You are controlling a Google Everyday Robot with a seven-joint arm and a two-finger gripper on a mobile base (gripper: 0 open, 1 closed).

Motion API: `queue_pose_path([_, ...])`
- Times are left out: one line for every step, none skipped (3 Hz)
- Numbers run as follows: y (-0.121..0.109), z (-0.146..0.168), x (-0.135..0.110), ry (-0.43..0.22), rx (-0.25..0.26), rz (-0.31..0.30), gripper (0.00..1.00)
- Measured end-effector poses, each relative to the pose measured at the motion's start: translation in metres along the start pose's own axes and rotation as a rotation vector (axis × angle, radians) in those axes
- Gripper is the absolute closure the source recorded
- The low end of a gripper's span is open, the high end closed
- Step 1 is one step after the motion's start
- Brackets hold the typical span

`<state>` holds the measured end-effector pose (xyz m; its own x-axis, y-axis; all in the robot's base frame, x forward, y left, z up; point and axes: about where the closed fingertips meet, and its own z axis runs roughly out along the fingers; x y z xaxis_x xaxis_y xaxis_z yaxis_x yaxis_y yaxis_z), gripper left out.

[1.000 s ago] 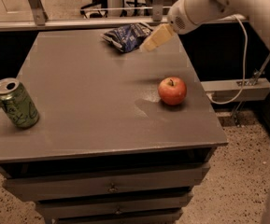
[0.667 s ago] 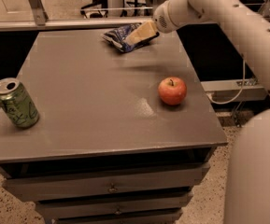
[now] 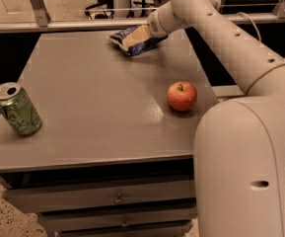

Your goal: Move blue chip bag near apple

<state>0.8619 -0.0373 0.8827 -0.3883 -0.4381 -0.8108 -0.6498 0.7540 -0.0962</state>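
Observation:
The blue chip bag (image 3: pixel 128 41) lies crinkled at the far edge of the grey table (image 3: pixel 92 107), near the middle. The gripper (image 3: pixel 143 33) is at the end of the white arm that reaches in from the right, and it sits right over the bag's right part, hiding some of it. The red-orange apple (image 3: pixel 182 96) stands on the table's right side, well in front of the bag and apart from it.
A green soda can (image 3: pixel 17 109) stands at the table's left edge. The arm's large white body (image 3: pixel 245 172) fills the lower right. Drawers (image 3: pixel 117 199) run under the tabletop. A metal rail (image 3: pixel 58 24) and chair legs lie behind the table.
The gripper has moved left along the far edge and now sits over the chip bag. The arm's body has swung in and fills the lower right. Bag, apple and can stay in place.

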Motion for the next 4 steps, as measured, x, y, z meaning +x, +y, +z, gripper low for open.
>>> queue_pose_path([-0.014, 0.019, 0.007, 0.025, 0.029, -0.007, 0.00])
queue_pose_path([-0.029, 0.027, 0.016, 0.045, 0.051, -0.015, 0.18])
queue_pose_path([-0.038, 0.028, 0.021, 0.055, 0.063, -0.023, 0.42])
queue_pose_path([-0.043, 0.020, 0.017, 0.048, 0.071, -0.045, 0.64])
